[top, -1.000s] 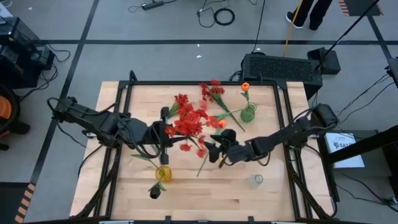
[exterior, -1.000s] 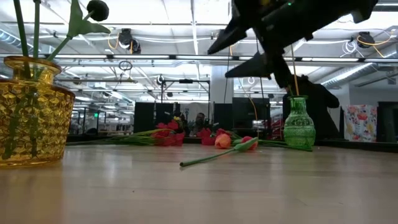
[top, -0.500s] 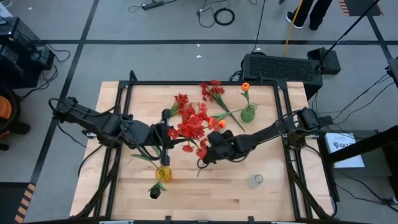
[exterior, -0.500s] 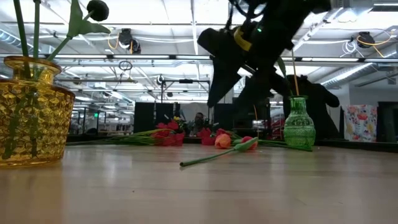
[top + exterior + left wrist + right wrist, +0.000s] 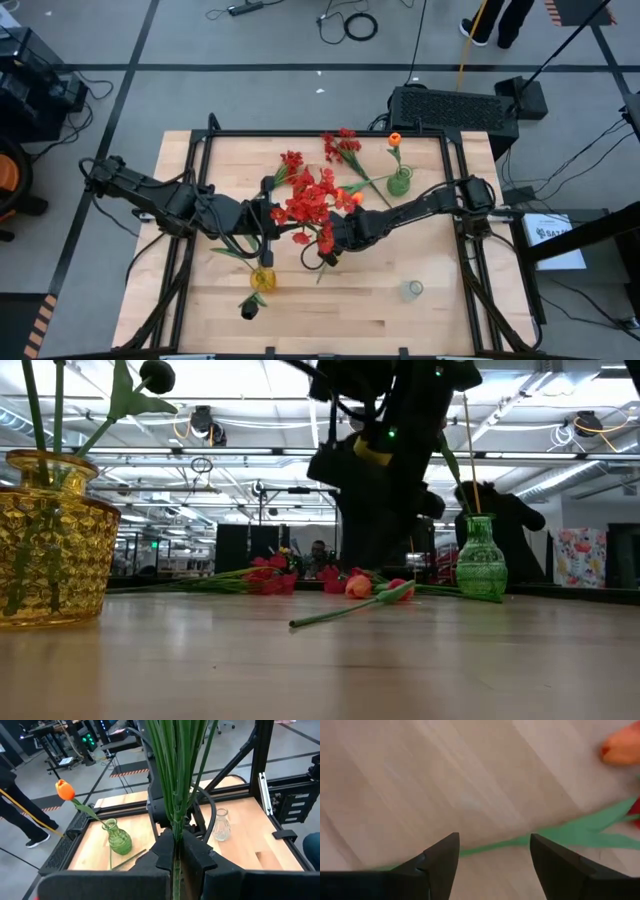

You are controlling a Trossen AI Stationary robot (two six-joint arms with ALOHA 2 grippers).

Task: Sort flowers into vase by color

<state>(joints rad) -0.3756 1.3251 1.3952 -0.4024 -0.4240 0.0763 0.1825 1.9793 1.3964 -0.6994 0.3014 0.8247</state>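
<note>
Right gripper (image 5: 490, 857), fingers spread, hovered over the green-stemmed red flower (image 5: 560, 837) lying mid-table; closing on the stem came next. Left gripper (image 5: 175, 851) was clamped on a bunch of red-flower stems (image 5: 176, 775).

Left claw (image 5: 268, 212) gripping red flowers (image 5: 308, 198), right claw (image 5: 328, 240) beside them

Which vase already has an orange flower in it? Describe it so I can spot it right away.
Look at the table's far edge, near the black box behind it. The green vase stands there, right of the red flowers, with one orange flower upright in it. The yellow vase and clear vase stand at the near side.
</note>
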